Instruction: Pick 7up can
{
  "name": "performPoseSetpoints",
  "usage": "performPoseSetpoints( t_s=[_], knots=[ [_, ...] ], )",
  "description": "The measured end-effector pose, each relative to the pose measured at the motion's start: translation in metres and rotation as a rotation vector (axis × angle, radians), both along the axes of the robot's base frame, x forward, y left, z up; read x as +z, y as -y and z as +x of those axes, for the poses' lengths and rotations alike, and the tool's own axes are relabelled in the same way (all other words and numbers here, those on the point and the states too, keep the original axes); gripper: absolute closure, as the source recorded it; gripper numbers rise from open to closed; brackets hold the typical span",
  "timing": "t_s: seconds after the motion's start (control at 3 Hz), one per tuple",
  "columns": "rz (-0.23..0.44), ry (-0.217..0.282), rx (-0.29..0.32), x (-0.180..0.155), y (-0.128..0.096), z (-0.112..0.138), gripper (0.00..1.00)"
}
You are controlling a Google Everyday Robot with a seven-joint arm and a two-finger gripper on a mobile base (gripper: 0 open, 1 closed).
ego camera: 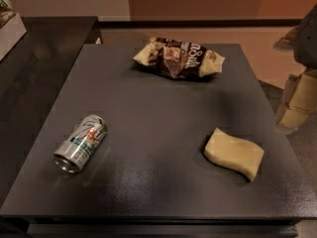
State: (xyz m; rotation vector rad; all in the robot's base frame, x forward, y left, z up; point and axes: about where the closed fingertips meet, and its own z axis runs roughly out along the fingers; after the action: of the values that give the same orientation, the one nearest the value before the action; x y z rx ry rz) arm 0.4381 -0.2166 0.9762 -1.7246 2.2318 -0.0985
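The 7up can (80, 143) is silver with green lettering and a red dot. It lies on its side on the left part of the dark table (158, 182), with its open end towards the front left. My gripper (295, 103) shows at the right edge of the view, beyond the table's right side and far from the can. It holds nothing that I can see.
A brown-and-cream snack bag (179, 57) lies at the back middle of the table. A pale yellow sponge block (234, 153) lies at the front right. A second dark surface (39, 48) adjoins on the left, with a white box (9, 26) at its far corner.
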Motion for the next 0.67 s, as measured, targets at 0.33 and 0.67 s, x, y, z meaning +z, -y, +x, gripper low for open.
performPoseSetpoints(
  t_s=[0.33, 0.67],
  knots=[
    [0.0, 0.0, 0.0, 0.0, 0.0, 0.0, 0.0],
    [-0.002, 0.002, 0.022, 0.0003, -0.0052, 0.0003, 0.0]
  ],
)
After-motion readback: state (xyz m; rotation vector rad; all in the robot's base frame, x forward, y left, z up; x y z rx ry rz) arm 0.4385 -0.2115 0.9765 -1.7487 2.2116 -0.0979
